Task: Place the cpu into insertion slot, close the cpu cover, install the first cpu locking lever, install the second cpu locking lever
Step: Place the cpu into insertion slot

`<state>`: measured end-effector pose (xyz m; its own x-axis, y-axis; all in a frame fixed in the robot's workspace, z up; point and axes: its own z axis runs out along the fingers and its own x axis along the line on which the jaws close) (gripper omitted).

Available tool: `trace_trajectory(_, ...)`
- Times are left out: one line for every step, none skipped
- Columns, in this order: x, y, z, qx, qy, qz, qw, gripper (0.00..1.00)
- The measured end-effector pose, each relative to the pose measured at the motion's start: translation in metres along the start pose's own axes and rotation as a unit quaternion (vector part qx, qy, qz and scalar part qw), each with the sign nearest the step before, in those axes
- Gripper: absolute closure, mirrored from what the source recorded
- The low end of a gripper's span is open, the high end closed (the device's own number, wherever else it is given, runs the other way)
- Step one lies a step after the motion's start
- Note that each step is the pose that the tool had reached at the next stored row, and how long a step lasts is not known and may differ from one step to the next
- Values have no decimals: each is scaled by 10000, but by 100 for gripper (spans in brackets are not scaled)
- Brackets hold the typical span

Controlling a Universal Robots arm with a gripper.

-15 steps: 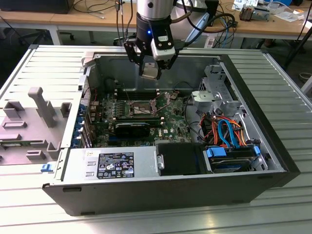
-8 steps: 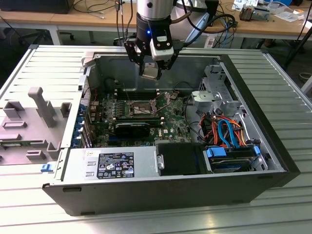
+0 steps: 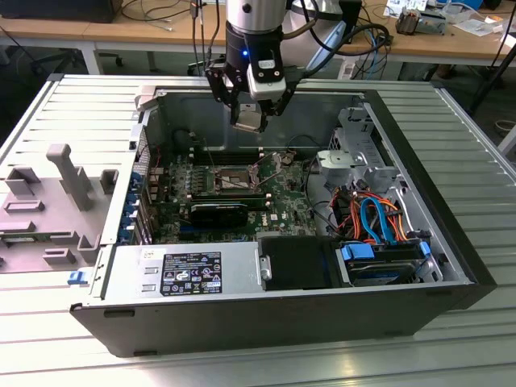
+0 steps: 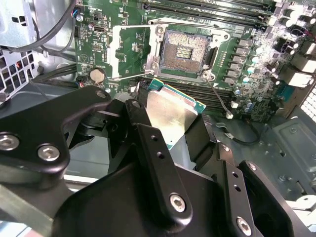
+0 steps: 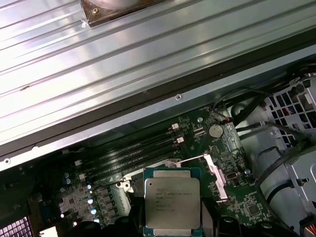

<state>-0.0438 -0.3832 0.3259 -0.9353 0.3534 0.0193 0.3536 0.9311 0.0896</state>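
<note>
In the exterior view my gripper hangs over the open computer case, shut on the cpu, a small silver-topped square chip. The chip is well above the motherboard, behind the insertion slot. In the second wrist view the cpu sits tilted between my black fingers, with the insertion slot beyond it, bare and dark-centred. The cpu cover lies flipped open beside the slot. Thin wire levers stand loose at the socket's edges. The first wrist view looks onto the cpu top.
A grey power supply box fills the case's near side. A long black card lies just in front of the socket. Drive bays with blue and orange cables are at the exterior view's right. Grey fixtures stand on the table at its left.
</note>
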Motion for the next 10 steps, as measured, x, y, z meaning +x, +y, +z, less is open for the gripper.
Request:
trace_trajectory(0,0,0,0,-1,13,10000,45)
trace_trajectory(0,0,1,-1,-2,19,10000,45)
trace_trajectory(0,0,1,-1,-2,25,10000,45)
trace_trajectory(0,0,1,0,-3,32,10000,45)
trace_trajectory(0,0,2,0,-4,38,10000,45)
trace_trajectory(0,0,2,0,-4,46,10000,45)
trace_trajectory(0,0,2,-1,-5,51,10000,45)
trace_trajectory(0,0,2,-1,-5,58,10000,45)
trace_trajectory(0,0,2,-1,-6,64,10000,45)
trace_trajectory(0,0,3,-1,-6,69,10000,45)
